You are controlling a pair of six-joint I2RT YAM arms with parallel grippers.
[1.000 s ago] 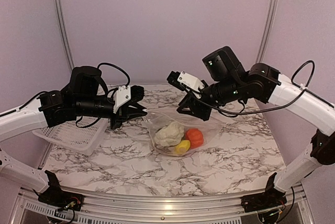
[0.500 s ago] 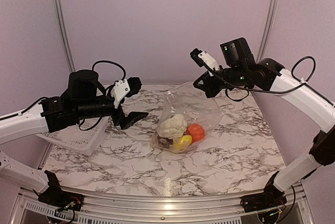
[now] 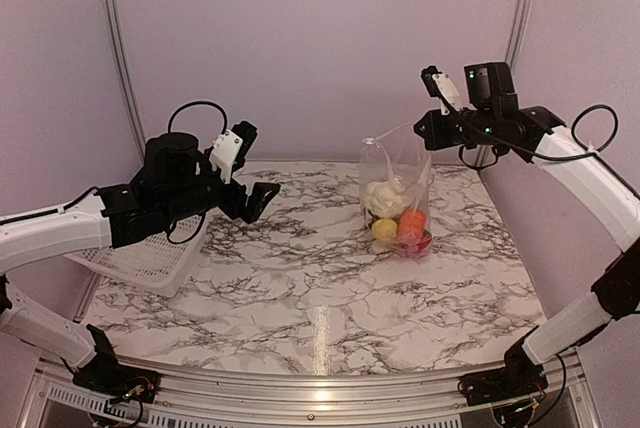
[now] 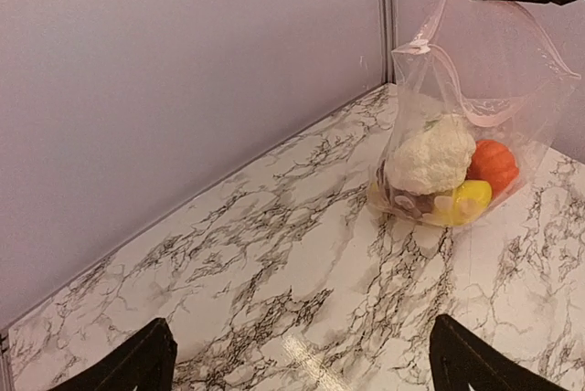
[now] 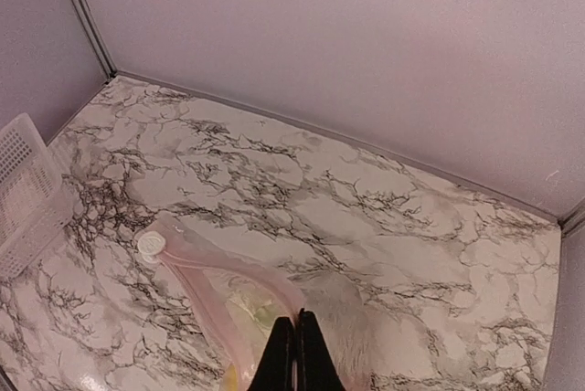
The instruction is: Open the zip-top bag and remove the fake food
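Observation:
The clear zip-top bag [image 3: 398,170] hangs upright at the back right of the table, its bottom touching the marble. My right gripper [image 3: 424,129] is shut on one side of its pink zip strip [image 5: 228,268]. The strip's two sides stand parted, with the white slider [image 5: 149,244] at one end. Inside lies the fake food: white cauliflower [image 4: 430,153], an orange piece [image 4: 494,164], a yellow piece [image 4: 463,201] and a dark purple piece [image 4: 402,199]. My left gripper [image 3: 254,166] hovers wide open and holds nothing, well left of the bag.
A white mesh basket [image 3: 140,253] sits at the table's left edge under the left arm. The back wall and corner post [image 4: 386,16] stand close behind the bag.
The left gripper let go of the bag, opened wide and drew back to the left. The right gripper rose up and to the right with the strip, pulling the bag upright.

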